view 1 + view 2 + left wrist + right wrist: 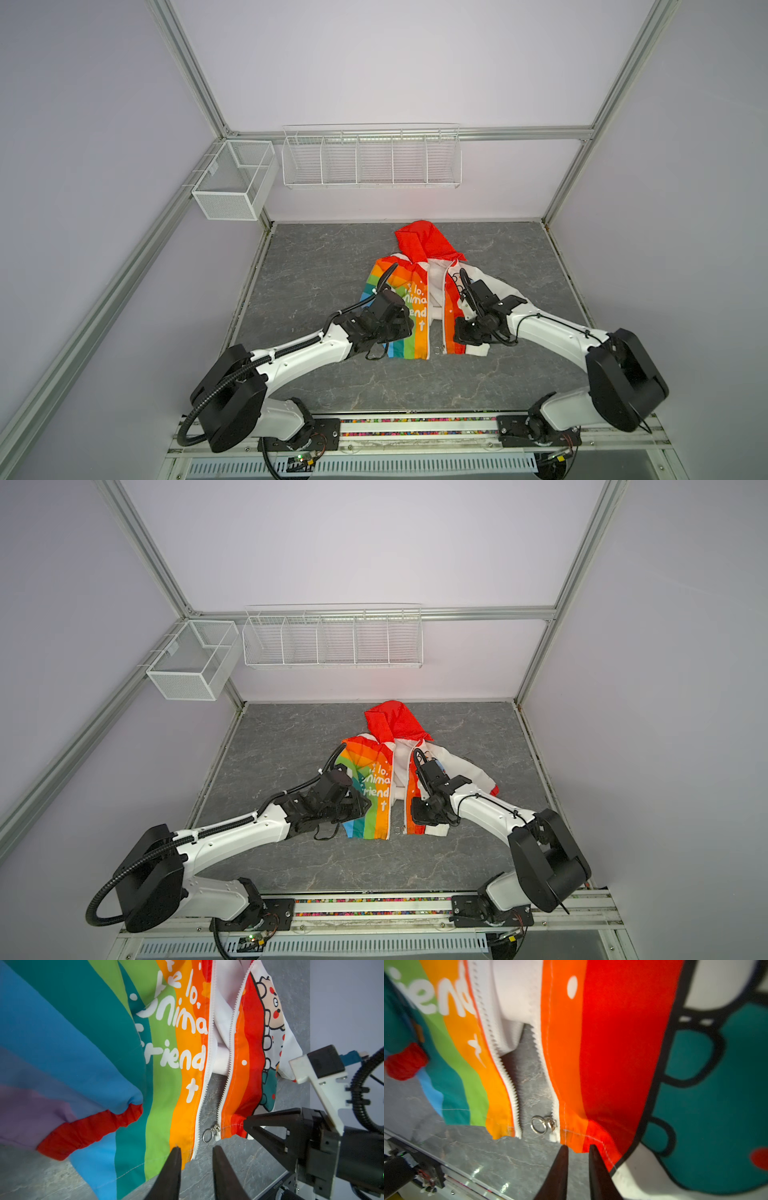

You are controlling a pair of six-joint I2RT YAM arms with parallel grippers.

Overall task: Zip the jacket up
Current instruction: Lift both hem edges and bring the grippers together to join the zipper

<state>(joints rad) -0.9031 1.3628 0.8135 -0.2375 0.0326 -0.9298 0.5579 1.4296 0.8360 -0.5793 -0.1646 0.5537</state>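
Two front halves of the jacket (409, 291) lie apart, so you have nothing zipped yet; the jacket is spread front up on the grey table (324, 266), and I place everything from the zipper slider (552, 1124). That slider sits at the very bottom of the animal-print half's teeth; its ring (537, 1124) lies flat on the table, pointing toward the rainbow half. Bare table shows between the two rows of teeth just past the slider, and white lining shows farther along; the rows run separate up to the red hood (424, 241), the end farthest from the slider. The rainbow half's bottom zip end (518, 1132) lies just beside the slider, not seated in it.

Your left gripper (196, 1148) is near the slider at the rainbow hem; its fingers are spread, one tip hangs over the orange stripe's edge, and nothing is pinched. Your right gripper (578, 1147) is just beside the slider on its other side, at the orange-red hem; its fingers are narrowly parted with the hem edge at the tips, and I judge there is no grip.

What is left, as I read it: seat the zip end in the slider; hold the hem down; draw the ring up to the collar.

Well beyond the slider, past the hood, a five-compartment white wire rack (371, 156) and a mesh basket (232, 183) hang on the frame; I see nothing in either.
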